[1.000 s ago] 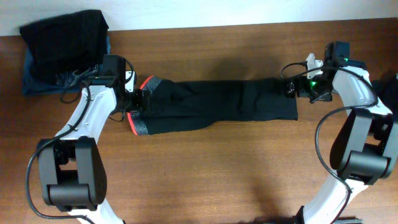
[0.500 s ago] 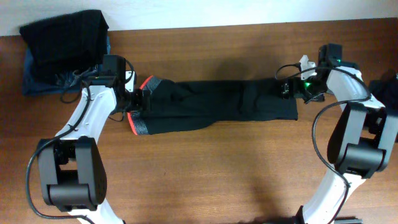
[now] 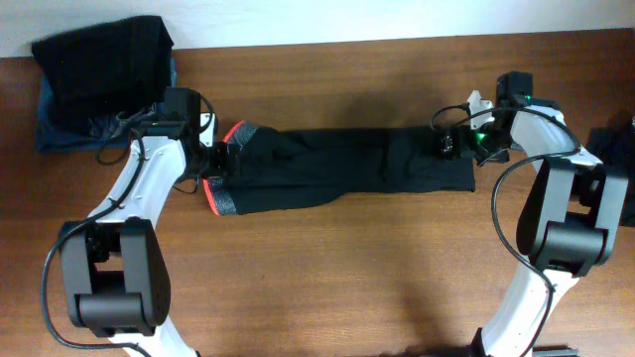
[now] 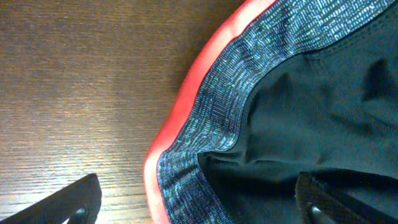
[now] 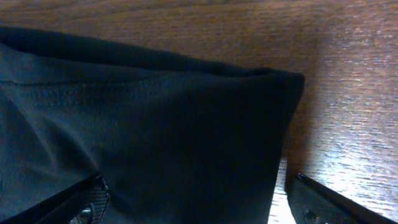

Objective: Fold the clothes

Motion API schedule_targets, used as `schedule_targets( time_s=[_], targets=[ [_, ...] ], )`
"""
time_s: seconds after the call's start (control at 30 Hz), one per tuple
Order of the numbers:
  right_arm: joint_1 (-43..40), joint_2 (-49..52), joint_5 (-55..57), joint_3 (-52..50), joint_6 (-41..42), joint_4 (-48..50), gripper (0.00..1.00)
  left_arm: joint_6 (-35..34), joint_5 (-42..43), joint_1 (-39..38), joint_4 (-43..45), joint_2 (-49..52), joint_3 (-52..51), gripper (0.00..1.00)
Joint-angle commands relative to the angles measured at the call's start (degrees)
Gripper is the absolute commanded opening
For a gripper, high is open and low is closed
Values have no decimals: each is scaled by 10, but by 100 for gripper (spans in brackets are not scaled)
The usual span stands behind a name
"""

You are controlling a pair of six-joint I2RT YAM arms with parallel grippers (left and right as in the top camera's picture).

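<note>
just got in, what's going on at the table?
Two robot arms are set up to fold black pants lying flat across the table. The left tool hangs open over the grey waistband, the right tool open over the leg end. Neither grips anything, and no fold is made yet. A pile of dark clothes sits at the far left corner.

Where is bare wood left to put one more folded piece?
Bare: the table on its near side, between the arm bases, in front of the black garment; a narrower strip behind it. Crowded: the dark pile far left, and the garment's ends at the left claw and right claw.
</note>
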Motion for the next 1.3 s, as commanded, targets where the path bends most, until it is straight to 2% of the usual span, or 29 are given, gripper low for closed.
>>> schedule_targets(
  time_s=[0.0,0.07,0.1,0.17,0.2,0.3,0.33,0.5,0.9,1.13,1.27],
  targets=[
    [3,15,0,5,-4,-2,93,3,5,-2,1,6,2,99],
    [3,15,-16,5,-4,-3,83,3,5,-2,2,6,2,99],
    [3,15,-24,5,-3,-4,73,3,5,-2,2,6,2,99],
    [3,15,-40,5,-3,-4,41,3,5,-2,2,6,2,99],
    [3,15,-42,5,-3,-4,32,3,5,-2,2,6,2,99],
    [3,15,-42,5,-2,-4,15,3,5,-2,2,6,2,99],
    [3,15,-42,5,-1,-4,6,3,5,-2,1,6,2,99],
    [3,5,-42,20,20,-17,4,3,5,-2,2,6,2,99],
    [13,-8,-35,144,64,-150,4,3,5,-2,2,6,2,99],
    [86,-8,-34,179,86,-171,4,3,5,-2,2,6,2,99],
    [145,-8,8,195,123,-169,4,3,5,-2,2,6,2,99]
  ],
)
